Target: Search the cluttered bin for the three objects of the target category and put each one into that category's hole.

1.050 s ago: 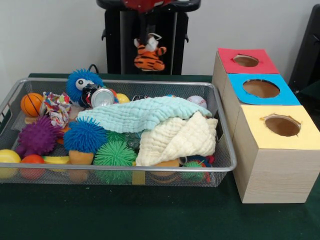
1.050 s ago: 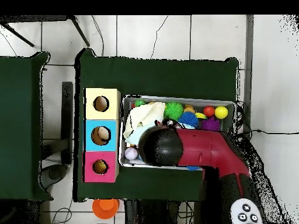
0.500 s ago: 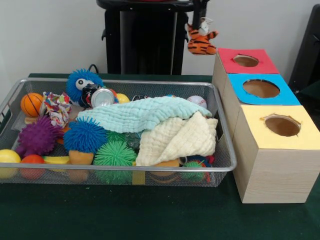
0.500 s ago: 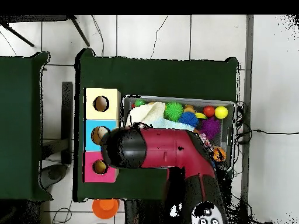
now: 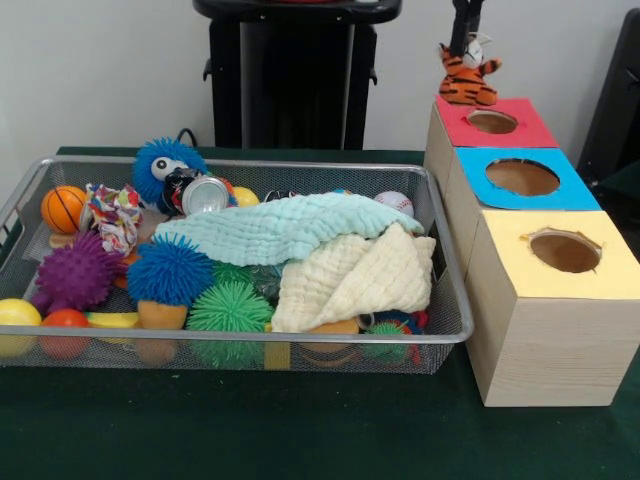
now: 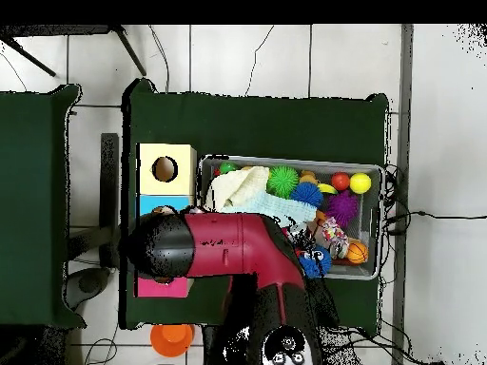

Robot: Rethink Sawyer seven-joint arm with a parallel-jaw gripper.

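Hanging above the red box [image 5: 492, 121], at one o'clock from the wire bin [image 5: 455, 325], a tiger toy [image 5: 468, 78] is held clamped in the gripper [image 5: 466, 30].

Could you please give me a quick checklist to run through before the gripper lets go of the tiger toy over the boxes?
1. Toy held: ok, the gripper is shut on the tiger toy.
2. Toy over the red box's hole: not ok, it hangs above the red box, at its far left edge.
3. Red hole unblocked: ok, it looks open in the front view.
4. Toy clear of the wire bin: ok.
5. Alignment confirmed from above: cannot tell, the arm covers the red box in the overhead view.
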